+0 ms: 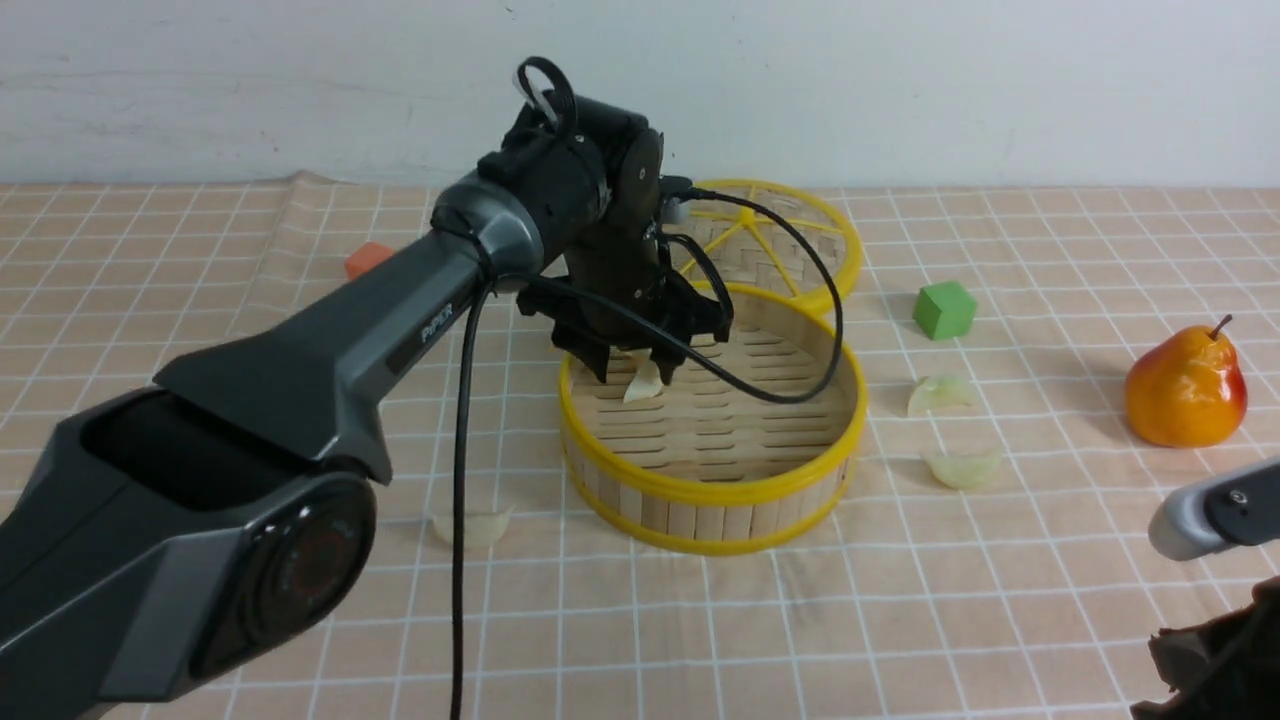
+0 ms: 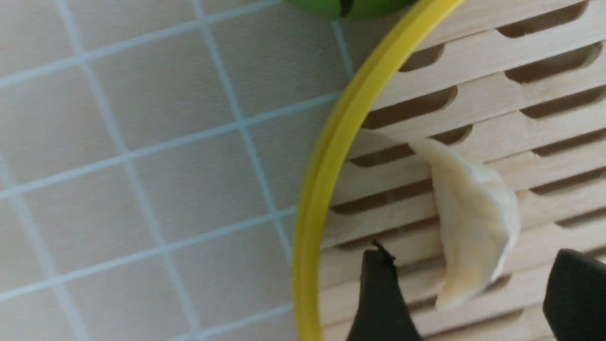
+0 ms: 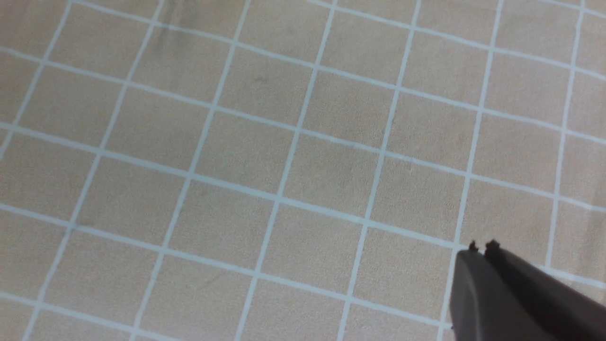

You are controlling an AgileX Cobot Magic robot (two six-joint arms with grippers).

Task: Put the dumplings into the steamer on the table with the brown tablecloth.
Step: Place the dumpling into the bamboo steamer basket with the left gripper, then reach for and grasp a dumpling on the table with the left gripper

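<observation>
Gaping left gripper (image 2: 473,255) over the steamer (image 2: 322,189) floor, fingers (image 2: 378,293) wide apart, dumpling (image 2: 473,213) loose between them.

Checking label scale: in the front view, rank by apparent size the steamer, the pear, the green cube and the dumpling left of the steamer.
1. Round bamboo steamer with yellow rims
2. Orange-red pear
3. Green cube and pale crescent dumpling left of the steamer: alike, dumpling nearer, so unranked

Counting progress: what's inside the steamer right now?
One dumpling, between the fingers of the open left gripper, over the slats. The gripper and the near wall of the steamer hide part of the floor.
</observation>
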